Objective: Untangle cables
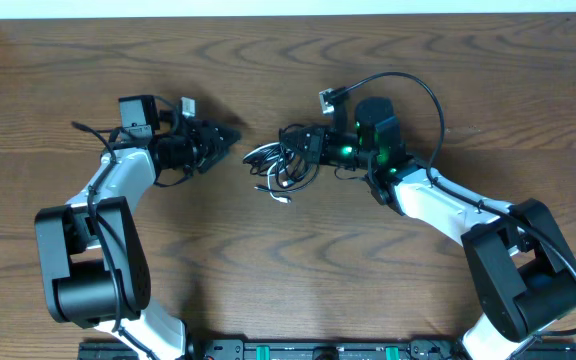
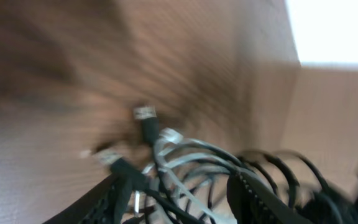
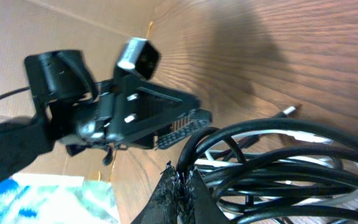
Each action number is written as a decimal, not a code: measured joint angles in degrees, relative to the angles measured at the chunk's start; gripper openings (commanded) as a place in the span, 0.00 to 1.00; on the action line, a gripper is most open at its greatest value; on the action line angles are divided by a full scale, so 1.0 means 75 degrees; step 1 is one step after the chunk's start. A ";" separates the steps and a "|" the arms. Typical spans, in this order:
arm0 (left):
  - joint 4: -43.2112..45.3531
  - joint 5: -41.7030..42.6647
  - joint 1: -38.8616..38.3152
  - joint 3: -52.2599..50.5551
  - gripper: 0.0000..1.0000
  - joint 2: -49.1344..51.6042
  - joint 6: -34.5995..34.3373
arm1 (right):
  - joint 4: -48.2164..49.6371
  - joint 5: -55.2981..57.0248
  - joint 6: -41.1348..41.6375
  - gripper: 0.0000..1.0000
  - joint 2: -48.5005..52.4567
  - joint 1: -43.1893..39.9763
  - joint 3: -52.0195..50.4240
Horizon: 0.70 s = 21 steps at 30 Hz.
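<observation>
Cables (image 1: 278, 168): held up in one small knot above the wooden surface (image 1: 288, 290), near its middle, between the two arms. Black cable (image 3: 260, 180) looped several times over, white cable (image 3: 291, 137) threaded through the loops, a metal-tipped plug (image 2: 145, 114) poking out on the side facing the left arm.

Right claw (image 3: 180, 186): pinched nearly closed on black cable strands at the edge of the knot; cannot tell whether any white is caught too. Left claw (image 1: 226, 140): just beside the knot, not touching, partly parted in its own blurred view, holding nothing.

Judged step: anchoring with the right, picking out a free end with the left. To do it well:
- Treat the right pinch as the fixed point and avoid lifting further, for fear of tightening the loops.
- Aim the left claw at the plug, not at a mid-strand, and close on the stiff body behind the metal tip.
- Draw it away slowly, back out through its loop, watching for the whole knot dragging along.
- On any such drag, stop and choose another strand rather than pull harder.

Writing: none readable. No brand or label seen on plugs or arms. Only a green glow (image 1: 353, 152) on the right arm's wrist and a blue-and-white patch (image 3: 17, 199) at the corner of the right wrist view, too soft to read.
</observation>
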 measured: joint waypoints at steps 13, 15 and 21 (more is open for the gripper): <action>-0.1690 0.0542 -0.0463 0.0012 0.49 -0.1699 0.3037 | -0.0425 0.1145 0.0664 0.01 -0.0009 0.0000 -0.0006; -0.1749 0.0280 -0.0775 0.0012 0.49 -0.1673 0.3270 | -0.0294 0.1209 0.0860 0.01 -0.0009 0.0000 -0.0006; -0.1606 -0.0315 -0.1644 0.0012 0.49 -0.1644 0.3707 | -0.0149 0.1256 0.1271 0.01 -0.0009 0.0000 -0.0006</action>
